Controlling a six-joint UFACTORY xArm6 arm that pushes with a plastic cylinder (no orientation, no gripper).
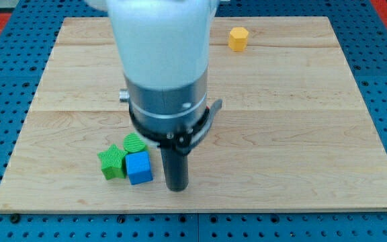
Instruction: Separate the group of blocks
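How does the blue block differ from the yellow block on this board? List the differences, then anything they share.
The blue block is a cube; the yellow block looks hexagonal. The blue block sits near the view's bottom, packed against two green blocks; the yellow block stands alone near the view's top. My tip is just right of the blue block, far from the yellow one. Both rest on the wooden board.

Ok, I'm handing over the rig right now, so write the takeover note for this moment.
My tip: on the board, just to the view's right of the blue cube, contact unclear.
Group at the view's bottom left: blue cube, green star-like block, green rounded block, all bunched together.
Yellow block: alone at the view's top.
Done: no separation visible.
Left: push the three apart.
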